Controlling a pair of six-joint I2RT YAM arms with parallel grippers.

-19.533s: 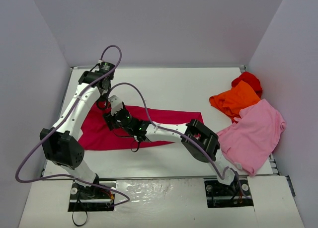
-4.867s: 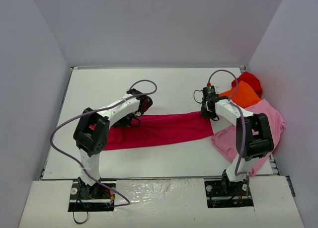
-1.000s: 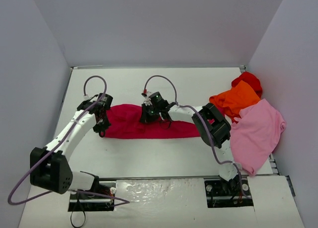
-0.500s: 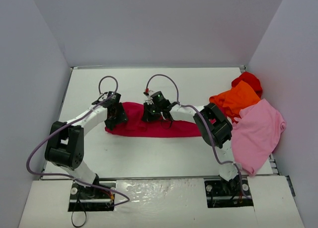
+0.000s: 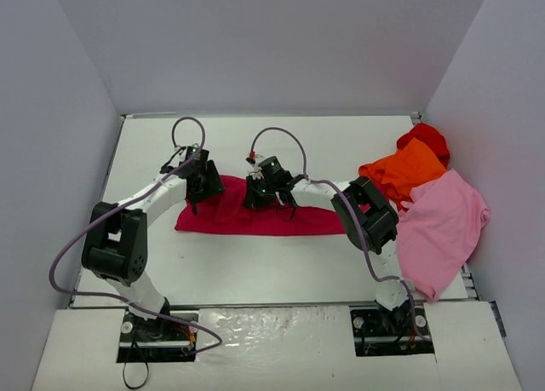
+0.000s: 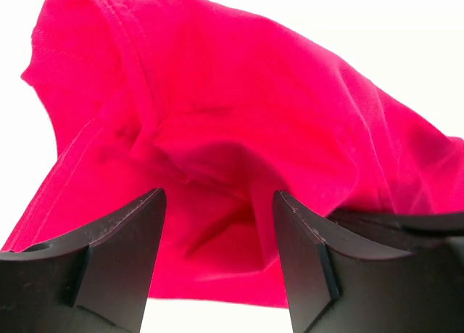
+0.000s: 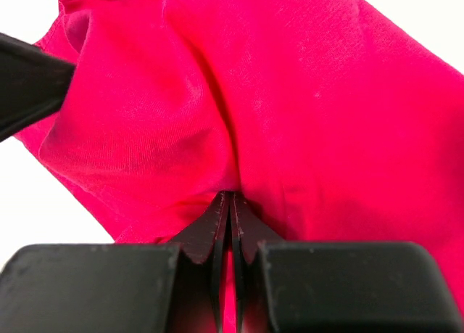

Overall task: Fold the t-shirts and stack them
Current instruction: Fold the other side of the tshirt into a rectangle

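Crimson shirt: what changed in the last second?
Left tool shifted slightly right near the left end of the crimson shirt, then opened and let go. Right tool stays shut on the shirt's middle. Orange shirt, pink shirt and red shirt unmoved.

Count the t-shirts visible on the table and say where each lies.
4: crimson t-shirt mid-table; orange t-shirt, bright red t-shirt behind it, light pink t-shirt nearer, all at the right. Others may hide beneath.

Crimson t-shirt (image 5: 298, 221) folded lengthwise mid-table; three other t-shirts (image 5: 438, 229) heaped right
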